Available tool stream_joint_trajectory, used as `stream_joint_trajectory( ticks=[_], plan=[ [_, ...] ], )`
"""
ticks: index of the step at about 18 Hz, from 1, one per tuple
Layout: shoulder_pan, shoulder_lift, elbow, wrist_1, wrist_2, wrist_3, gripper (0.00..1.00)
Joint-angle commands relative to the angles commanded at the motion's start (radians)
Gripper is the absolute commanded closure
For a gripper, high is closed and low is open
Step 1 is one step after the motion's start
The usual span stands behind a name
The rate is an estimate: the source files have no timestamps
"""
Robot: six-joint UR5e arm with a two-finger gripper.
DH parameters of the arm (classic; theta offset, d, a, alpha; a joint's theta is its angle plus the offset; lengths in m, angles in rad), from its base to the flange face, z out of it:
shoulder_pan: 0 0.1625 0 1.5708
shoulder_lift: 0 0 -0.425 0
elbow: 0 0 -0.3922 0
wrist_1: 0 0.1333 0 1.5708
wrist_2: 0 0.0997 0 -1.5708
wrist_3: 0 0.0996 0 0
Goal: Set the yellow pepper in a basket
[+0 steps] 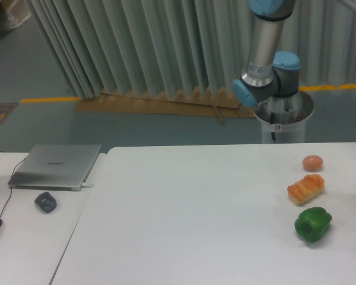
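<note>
Though close — green pepper [312,224], bread [306,189] apart.

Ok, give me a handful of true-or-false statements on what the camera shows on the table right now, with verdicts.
1. A green bell pepper lies near the table's right edge. True.
2. A yellow pepper sits beside the green one. False: no yellow pepper is in view.
3. The orange bread-like lump lies between the brownish egg-like ball and the green pepper. True.
4. A basket stands mid-table. False: no basket shows.
5. The gripper hovers over the bread. False: only arm joints show, behind the table.
6. A closed laptop lies at left. True.
</note>
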Motion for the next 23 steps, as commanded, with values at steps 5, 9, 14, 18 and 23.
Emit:
stream_joint_trajectory(
  ticks=[5,9,14,18,23],
  plan=[
    [-0.003,-0.005,0.000,0.011,0.000,-0.004,0.43],
    [-0.005,-0.008,-0.006,0.046,0.002,0.000,0.05],
    [-0.003,-0.006,-0.009,0.063,0.000,0.002,0.00],
    [-0.024,0.009,0.003,0.061,-0.037,-0.015,0.00],
    [-0.103,0.061,-0.040,0.028,-0.299,-0.194,0.00]
  ],
)
